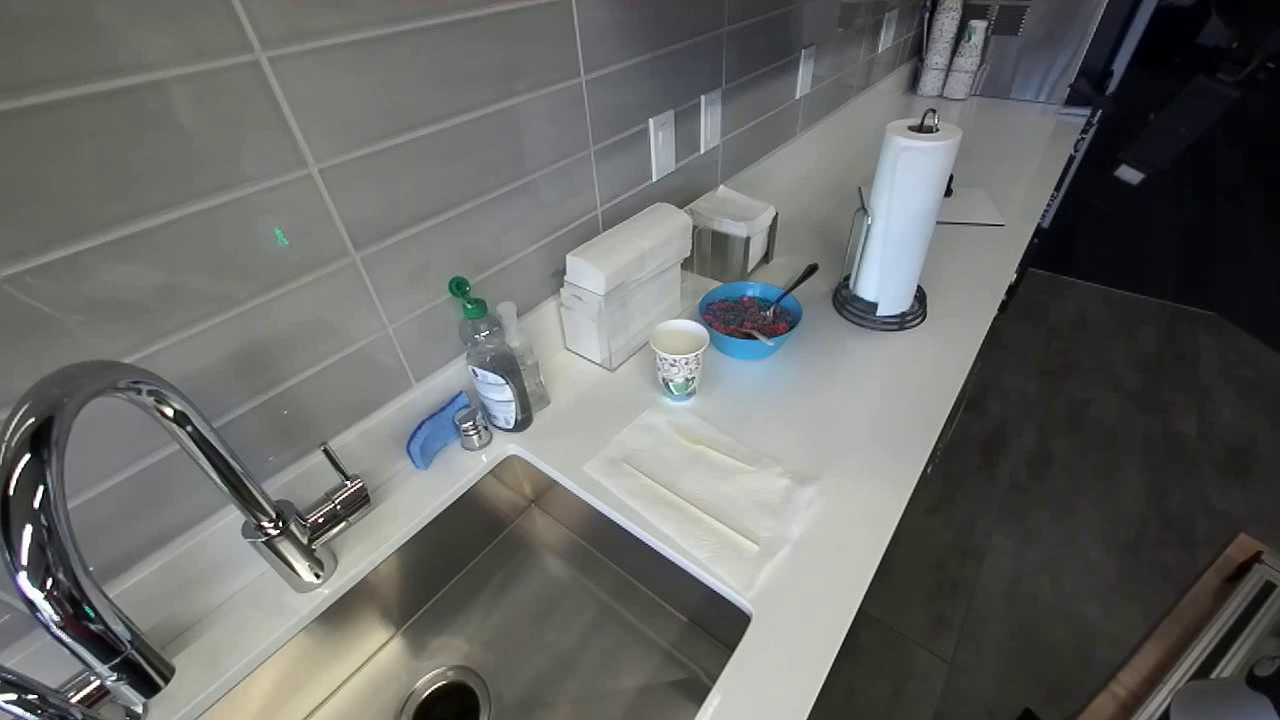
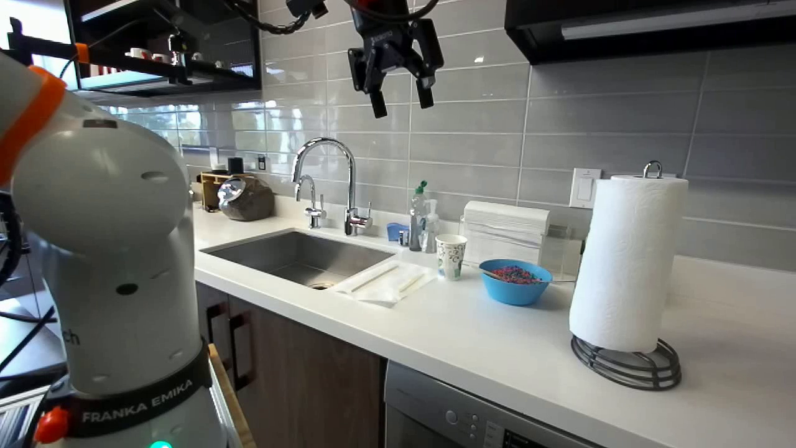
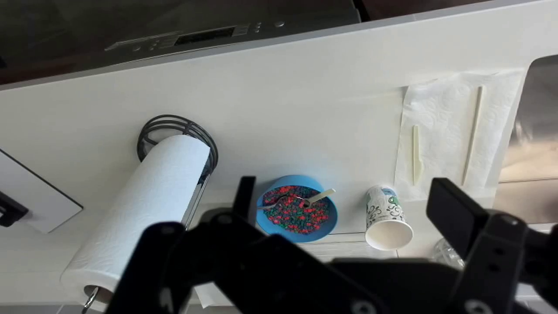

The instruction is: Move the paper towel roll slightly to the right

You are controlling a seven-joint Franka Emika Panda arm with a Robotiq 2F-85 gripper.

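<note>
The paper towel roll (image 1: 908,215) is a tall white cylinder standing upright on a dark round wire base on the counter. It also shows in an exterior view at the right (image 2: 628,264) and at the left of the wrist view (image 3: 144,200). My gripper (image 2: 403,106) hangs high above the counter, well apart from the roll and to its left in that exterior view. Its black fingers are wide apart with nothing between them; in the wrist view the gripper (image 3: 348,203) looks down over the bowl and cup. The gripper is outside the exterior view that looks along the counter.
A blue bowl (image 2: 513,283) with spoons and a paper cup (image 2: 450,255) stand beside the roll. A folded-towel dispenser (image 1: 625,290) is by the wall. A white cloth (image 1: 710,490) with utensils lies by the sink (image 2: 305,255). A dark cabinet (image 2: 647,31) hangs above.
</note>
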